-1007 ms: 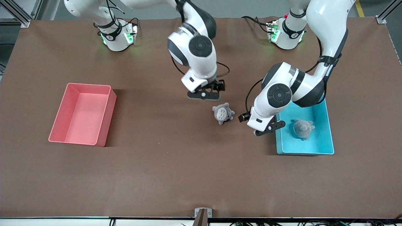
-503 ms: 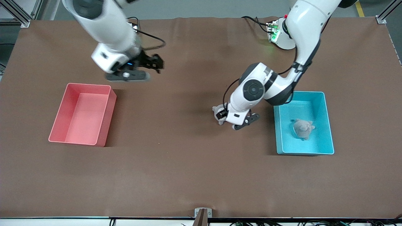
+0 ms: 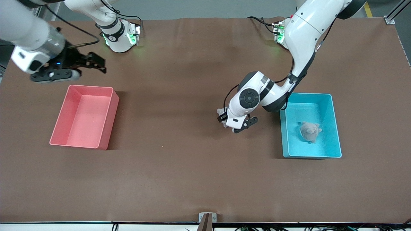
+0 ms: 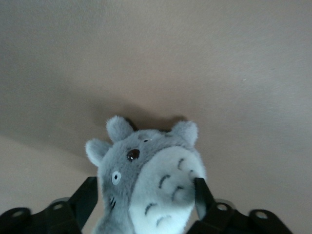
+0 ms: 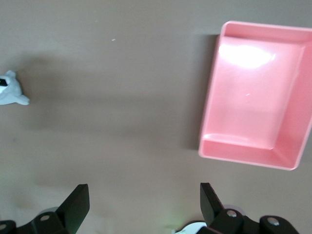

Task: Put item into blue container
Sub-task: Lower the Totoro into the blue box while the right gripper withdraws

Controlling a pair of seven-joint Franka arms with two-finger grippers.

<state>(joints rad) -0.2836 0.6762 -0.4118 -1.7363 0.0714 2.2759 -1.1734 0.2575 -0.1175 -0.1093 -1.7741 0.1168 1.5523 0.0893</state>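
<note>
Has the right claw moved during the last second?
Yes. The right claw has swung from mid-table toward the right arm's end and now hangs above the table beside the pink bin, open.

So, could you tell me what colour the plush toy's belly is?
White with grey arc marks on the grey plush toy; left wrist view.

A robotics lab: brown-covered table [image 3: 179, 179] framed by aluminium struts [image 3: 19, 14].

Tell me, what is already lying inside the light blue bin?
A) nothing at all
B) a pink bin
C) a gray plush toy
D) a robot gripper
C: a gray plush toy lies on the floor of the blue bin, while the left gripper is down at a second plush on the table beside it.
</note>
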